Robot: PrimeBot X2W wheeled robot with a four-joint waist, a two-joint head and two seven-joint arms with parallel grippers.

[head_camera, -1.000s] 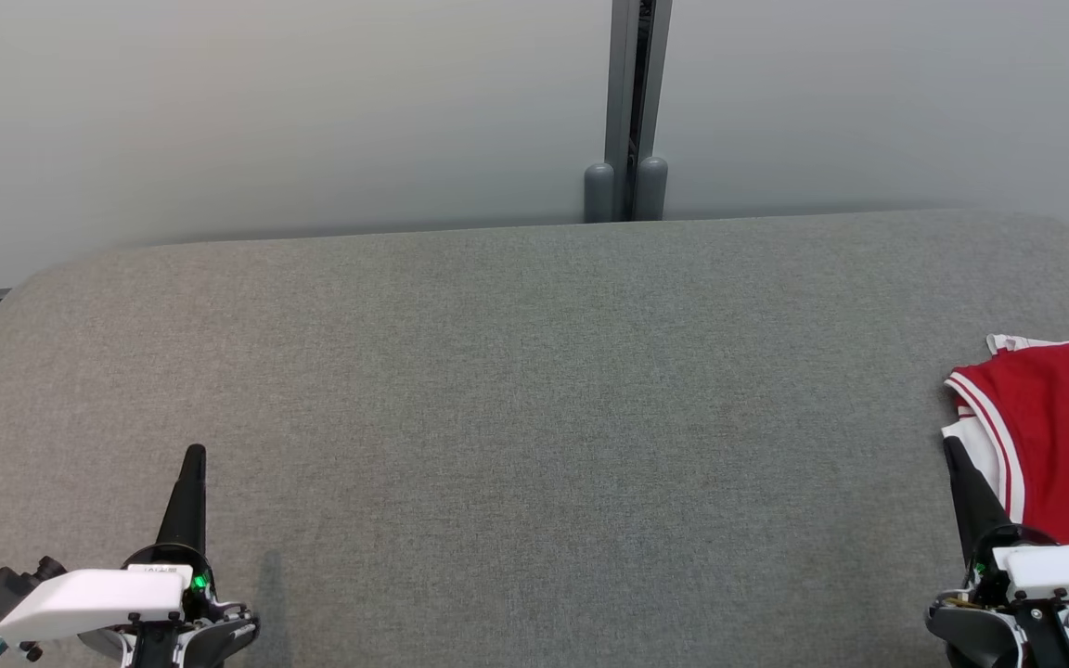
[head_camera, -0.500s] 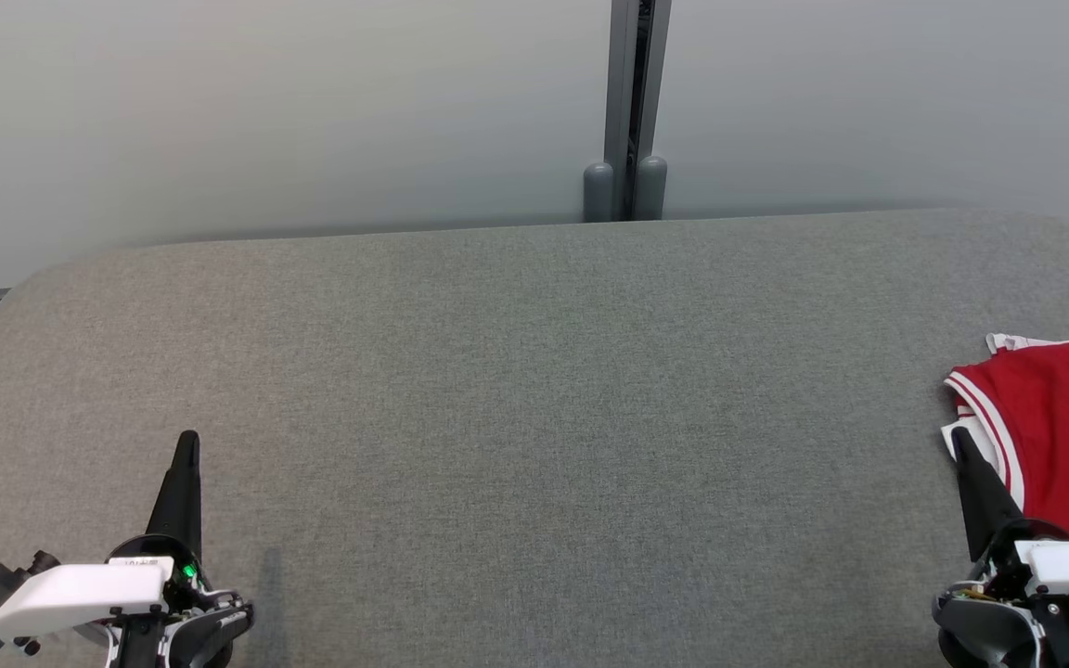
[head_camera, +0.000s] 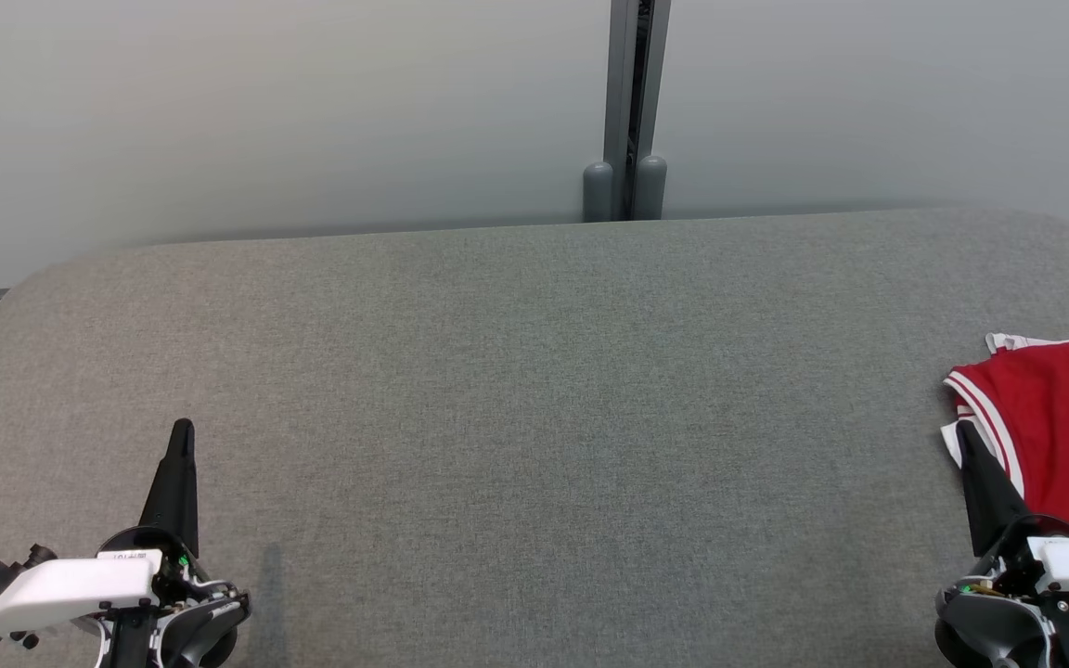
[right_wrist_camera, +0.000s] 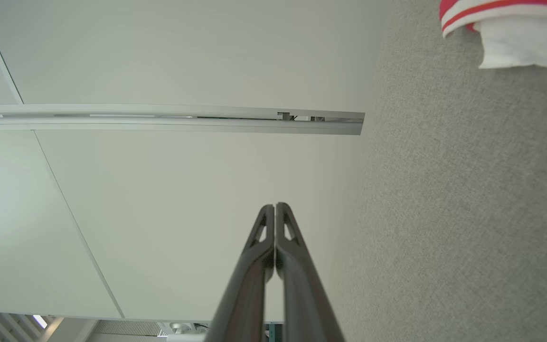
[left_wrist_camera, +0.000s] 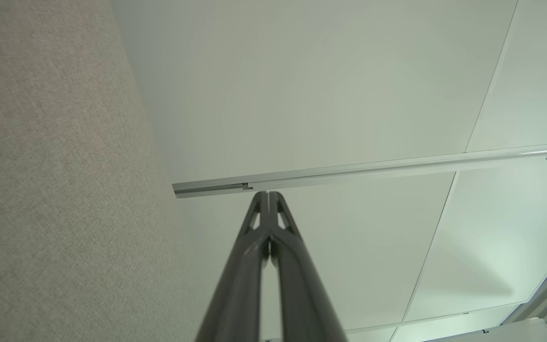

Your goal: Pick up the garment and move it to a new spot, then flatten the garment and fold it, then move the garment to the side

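Garment [head_camera: 1068,436]: red-and-white, right edge of frame, just right of right gripper [head_camera: 965,432]. Left gripper [head_camera: 182,429]: lower left, well apart. Both finger pairs together, empty.

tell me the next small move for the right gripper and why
Probably draw the right gripper back, clear of the garment: it looks folded at the right side of the table, and the fingers are shut on nothing beside its edge.
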